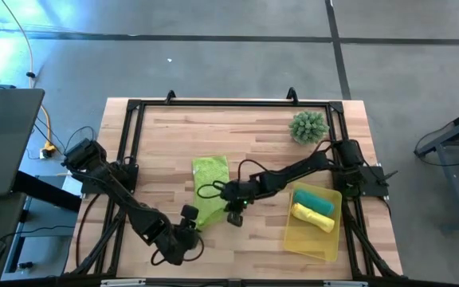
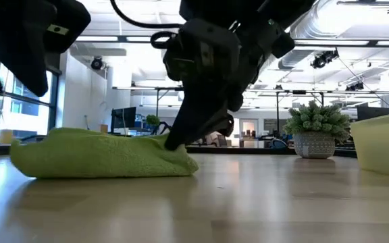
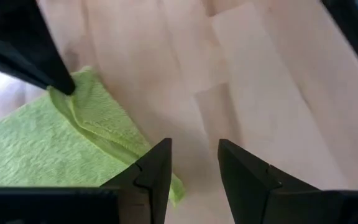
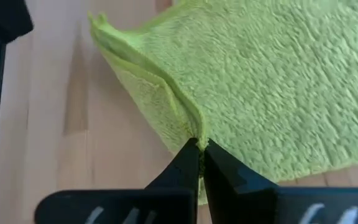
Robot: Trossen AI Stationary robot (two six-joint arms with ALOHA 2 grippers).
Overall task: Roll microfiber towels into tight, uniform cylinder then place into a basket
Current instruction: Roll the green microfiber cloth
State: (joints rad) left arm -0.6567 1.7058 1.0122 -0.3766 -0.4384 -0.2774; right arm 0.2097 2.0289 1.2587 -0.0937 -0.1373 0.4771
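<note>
The lime towel lies near table centre, its long axis running 12 to 6 o'clock; soft, light and limp, it is best pinched at an edge; the right gripper is closed on its 3 o'clock hem; the left gripper, at the 6 o'clock corner, is parted and empty; the basket is at 3 o'clock.

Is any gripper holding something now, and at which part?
The right gripper pinches the lime green towel at its folded edge; the left gripper holds nothing.
</note>
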